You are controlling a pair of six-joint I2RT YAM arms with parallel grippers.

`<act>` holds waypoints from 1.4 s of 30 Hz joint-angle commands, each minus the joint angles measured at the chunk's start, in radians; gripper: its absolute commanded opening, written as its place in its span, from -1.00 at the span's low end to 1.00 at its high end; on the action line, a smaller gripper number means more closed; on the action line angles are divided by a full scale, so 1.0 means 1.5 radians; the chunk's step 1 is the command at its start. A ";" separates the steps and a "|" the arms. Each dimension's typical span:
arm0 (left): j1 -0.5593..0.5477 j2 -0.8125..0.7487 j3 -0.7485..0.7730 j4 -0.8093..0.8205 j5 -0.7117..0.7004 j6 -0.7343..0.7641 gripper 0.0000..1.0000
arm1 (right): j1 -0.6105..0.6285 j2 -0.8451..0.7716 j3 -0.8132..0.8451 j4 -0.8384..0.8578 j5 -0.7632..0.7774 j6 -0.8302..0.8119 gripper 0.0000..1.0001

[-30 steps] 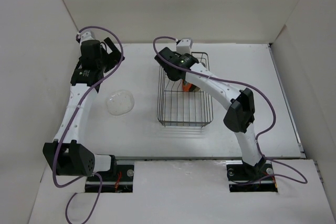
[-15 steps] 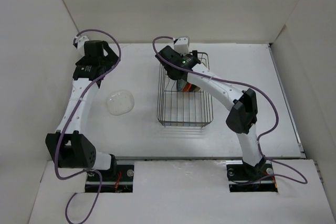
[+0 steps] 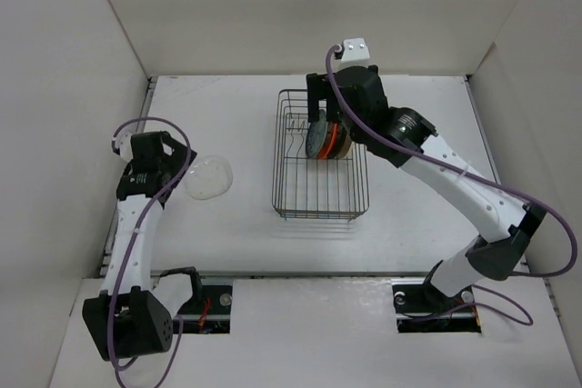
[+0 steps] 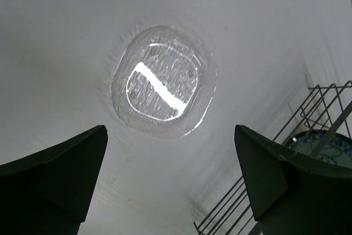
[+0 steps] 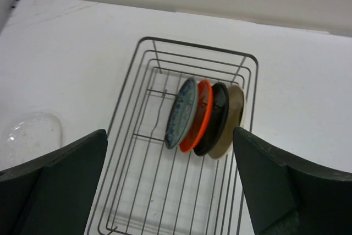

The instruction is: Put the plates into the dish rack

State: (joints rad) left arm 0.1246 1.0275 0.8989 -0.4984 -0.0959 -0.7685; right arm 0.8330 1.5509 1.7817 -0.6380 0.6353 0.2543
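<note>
The clear glass plate [image 4: 163, 82] lies flat on the table [image 3: 409, 134], well left of the dish rack [image 5: 195, 44], where the teal plate [image 5: 181, 113], orange plate [image 5: 200, 115], black plate [image 5: 216, 116] and cream plate [image 5: 236, 111] stand on edge. The last pickup looks to be in the rack. The left gripper [image 4: 169, 147] hangs over the glass plate, jaws wide and empty, and must lower to catch its thin rim. The right gripper [image 5: 170, 136], equally wide and empty, hovers above the rack.

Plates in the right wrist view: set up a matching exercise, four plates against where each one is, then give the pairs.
1. clear glass plate
2. teal plate
3. orange plate
4. cream plate

A. between teal and black plate
B. flat on the table, outside the dish rack
C. row end, beside black
D. row end, beside orange

Pairs: 1-B, 2-D, 3-A, 4-C
</note>
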 commanded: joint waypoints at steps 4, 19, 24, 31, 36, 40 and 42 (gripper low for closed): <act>0.000 -0.008 -0.119 0.047 0.092 -0.051 0.86 | 0.004 -0.020 -0.056 0.090 -0.162 -0.071 1.00; 0.000 0.123 -0.176 0.143 0.045 -0.072 0.19 | 0.004 -0.077 -0.135 0.157 -0.210 -0.078 1.00; 0.007 0.161 -0.182 0.161 0.038 -0.072 0.19 | 0.004 -0.083 -0.135 0.157 -0.210 -0.078 1.00; 0.013 0.183 -0.194 0.176 0.038 -0.085 -0.20 | -0.002 -0.089 -0.142 0.157 -0.204 -0.085 1.00; 0.019 0.199 -0.188 0.176 0.031 -0.092 -0.56 | -0.002 -0.089 -0.142 0.157 -0.210 -0.085 1.00; 0.026 0.211 -0.188 0.176 0.025 -0.092 -0.65 | -0.002 -0.089 -0.142 0.157 -0.204 -0.085 1.00; 0.026 0.219 -0.188 0.176 0.025 -0.092 -0.73 | -0.002 -0.089 -0.142 0.157 -0.210 -0.085 1.00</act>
State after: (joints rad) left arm 0.1532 1.3415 0.6170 -0.2310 -0.0307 -0.9005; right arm 0.8322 1.4517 1.5681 -0.4561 0.3294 0.1349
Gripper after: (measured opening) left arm 0.146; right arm 0.999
